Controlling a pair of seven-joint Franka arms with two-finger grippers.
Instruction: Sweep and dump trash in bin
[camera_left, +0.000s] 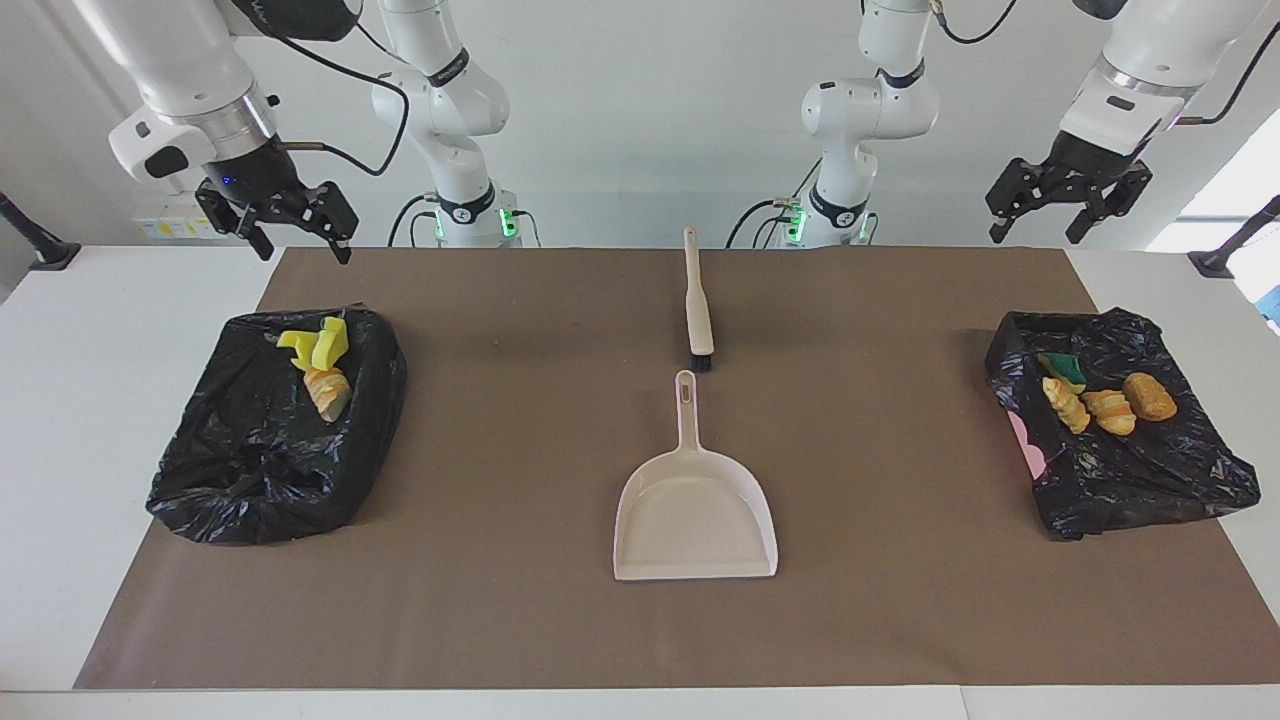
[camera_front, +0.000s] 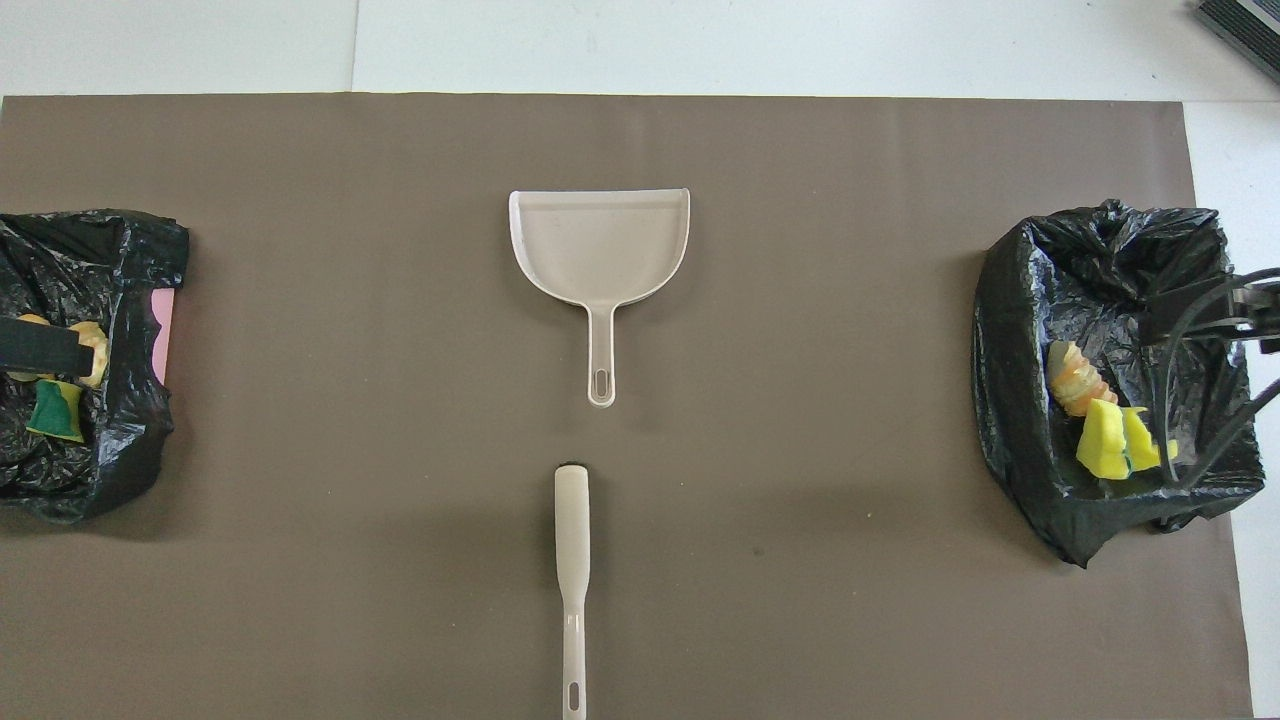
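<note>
1. Broadly, a brown mat (camera_left: 520, 450) covers most of the white table (camera_left: 90, 400), its edges running close to the table's edges.
2. Two black-bagged bins sit on the mat: one bin (camera_left: 270, 430) at the right arm's end and the other bin (camera_left: 1120, 440) at the left arm's end.
3. Right gripper (camera_left: 297, 231) hangs in the air over the bin at the right arm's end, jaws spread wide and holding nothing.
4. Left gripper (camera_left: 1058, 205) hangs high over the bin at the left arm's end, jaws likewise spread and empty.
5. Beige dustpan (camera_left: 695, 505) lies flat at the mat's middle, handle pointing toward the robots, pan bare.
6. Brush (camera_left: 697, 305) lies in line with the dustpan's handle, nearer the robots, bristle end just beside the handle tip, not touching.
7. All the trash lies inside the bins, well apart from the brush and dustpan: yellow sponge pieces (camera_left: 318, 345) and a bread chunk (camera_left: 328, 392) in the bin at the right arm's end; a green-and-yellow sponge (camera_left: 1066, 370) and three tan bread chunks (camera_left: 1110, 408) in the other.
</note>
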